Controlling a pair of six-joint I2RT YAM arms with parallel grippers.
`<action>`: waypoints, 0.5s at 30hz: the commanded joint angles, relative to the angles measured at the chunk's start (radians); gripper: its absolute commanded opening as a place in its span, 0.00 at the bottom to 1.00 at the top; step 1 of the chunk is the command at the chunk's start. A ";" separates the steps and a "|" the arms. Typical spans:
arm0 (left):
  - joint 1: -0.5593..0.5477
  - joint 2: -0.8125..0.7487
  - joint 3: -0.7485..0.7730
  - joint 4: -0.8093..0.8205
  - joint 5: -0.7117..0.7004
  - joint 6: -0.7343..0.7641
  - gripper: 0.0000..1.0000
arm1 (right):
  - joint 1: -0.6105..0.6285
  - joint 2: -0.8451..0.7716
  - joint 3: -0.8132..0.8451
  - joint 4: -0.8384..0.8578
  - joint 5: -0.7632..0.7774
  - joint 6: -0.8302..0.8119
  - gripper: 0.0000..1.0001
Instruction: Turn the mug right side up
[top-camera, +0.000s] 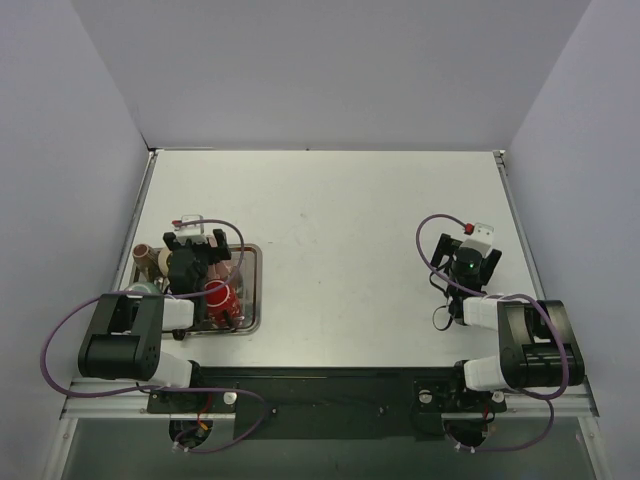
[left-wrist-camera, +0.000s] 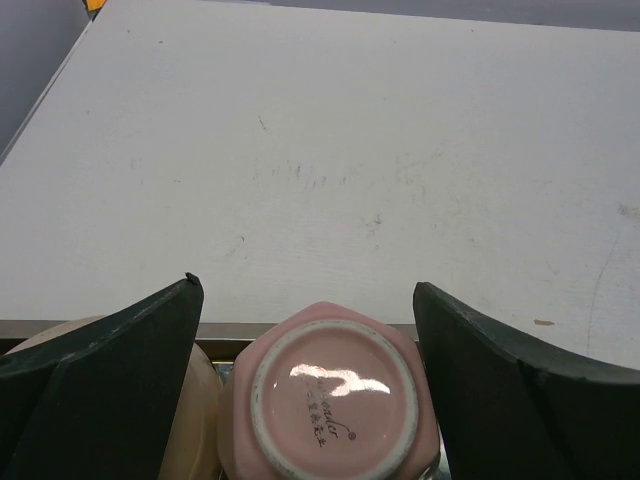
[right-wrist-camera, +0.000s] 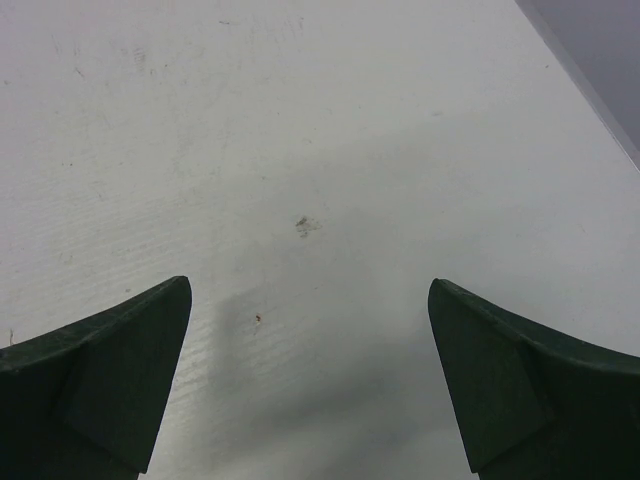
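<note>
A pink hexagonal mug (left-wrist-camera: 335, 400) stands upside down in a metal tray (left-wrist-camera: 240, 329), its glazed base with a printed mark facing the left wrist camera. My left gripper (left-wrist-camera: 305, 286) is open, one finger on each side of the mug with a gap on the left but hardly any on the right, not touching it. In the top view the left gripper (top-camera: 195, 262) hangs over the tray (top-camera: 256, 290) and hides most of the pink mug. My right gripper (right-wrist-camera: 308, 282) is open and empty over bare table, at the right side in the top view (top-camera: 468, 262).
A beige mug (left-wrist-camera: 205, 400) sits right beside the pink one on its left. The tray also holds a red mug (top-camera: 221, 297) and a brown mug (top-camera: 145, 256). White walls enclose the table on three sides.
</note>
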 joint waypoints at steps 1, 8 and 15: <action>0.007 0.014 -0.014 0.008 -0.041 -0.001 0.97 | 0.001 -0.027 0.013 0.054 0.000 -0.005 1.00; 0.082 -0.092 0.103 -0.293 0.191 0.018 0.97 | 0.007 -0.143 -0.012 -0.004 0.008 -0.007 1.00; 0.202 -0.256 0.436 -0.812 0.647 0.241 0.97 | 0.039 -0.295 0.085 -0.288 -0.043 0.025 1.00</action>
